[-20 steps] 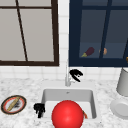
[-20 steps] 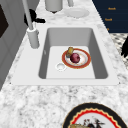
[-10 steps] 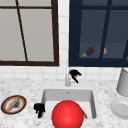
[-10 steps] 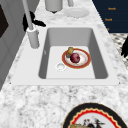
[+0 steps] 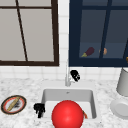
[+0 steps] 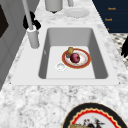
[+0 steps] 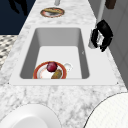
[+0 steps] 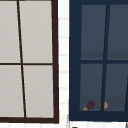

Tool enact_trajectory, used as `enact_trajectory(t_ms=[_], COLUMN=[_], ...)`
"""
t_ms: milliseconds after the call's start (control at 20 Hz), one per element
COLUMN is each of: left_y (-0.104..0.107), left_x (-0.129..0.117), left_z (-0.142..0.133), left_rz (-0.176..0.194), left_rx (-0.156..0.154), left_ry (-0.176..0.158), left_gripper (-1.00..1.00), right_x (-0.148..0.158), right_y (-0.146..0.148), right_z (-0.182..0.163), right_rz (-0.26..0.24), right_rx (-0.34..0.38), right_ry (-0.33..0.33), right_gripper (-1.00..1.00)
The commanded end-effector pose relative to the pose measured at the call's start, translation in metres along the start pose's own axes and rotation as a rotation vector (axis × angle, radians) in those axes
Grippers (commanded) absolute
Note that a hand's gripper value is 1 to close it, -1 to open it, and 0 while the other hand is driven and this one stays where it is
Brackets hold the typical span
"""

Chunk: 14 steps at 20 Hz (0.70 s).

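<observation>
Fingers of your right hand point(image 5: 75, 75) curl loosely beside the faucet point(image 5: 67, 79) at centre frame in the front view; the right side view shows that hand point(image 7: 102, 35) cupped against the faucet's base point(image 7: 94, 40) at upper right, though you cannot tell whether it truly grips. Your left hand point(image 5: 39, 109) hangs at lower left of the front view, over the front left corner of the sink point(image 5: 47, 95), its fingers pointing down and loosely together, holding nothing.

Inside the basin, toward its front wall, a red-rimmed plate point(image 6: 86, 61) carries a dark red round fruit point(image 6: 75, 57) and a small brown piece point(image 6: 70, 50); the drain point(image 6: 60, 66) lies just beside it. Open basin floor stretches behind the plate toward the faucet side.

On the counter point(image 5: 25, 85), a patterned plate point(image 5: 13, 104) sits at far left, well apart from the sink's edge; a white plate point(image 5: 120, 108) and grey canister point(image 5: 123, 82) occupy the right edge.
</observation>
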Motion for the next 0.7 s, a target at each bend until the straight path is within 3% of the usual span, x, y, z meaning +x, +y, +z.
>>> enact_trajectory(t_ms=[0,300,500,550,650], left_y=[0.0,0.0,0.0,0.0,0.0], left_x=[0.0,0.0,0.0,0.0,0.0], left_z=[0.0,0.0,0.0,0.0,0.0], left_rz=[0.0,0.0,0.0,0.0,0.0], left_rx=[0.0,0.0,0.0,0.0,0.0], left_ry=[0.0,0.0,0.0,0.0,0.0], left_gripper=[0.0,0.0,0.0,0.0,0.0], right_x=[-0.003,-0.013,-0.01,-0.006,0.006], right_y=[0.002,0.002,0.001,0.002,-0.004], right_z=[-0.003,-0.008,-0.009,-0.009,-0.004], right_rz=[-0.083,-0.108,-0.104,-0.1,-0.044], right_rx=[-0.033,-0.088,-0.066,-0.062,-0.054], right_ry=[-0.092,-0.174,-0.2,-0.199,-0.12], right_gripper=[1.0,1.0,1.0,1.0,1.0])
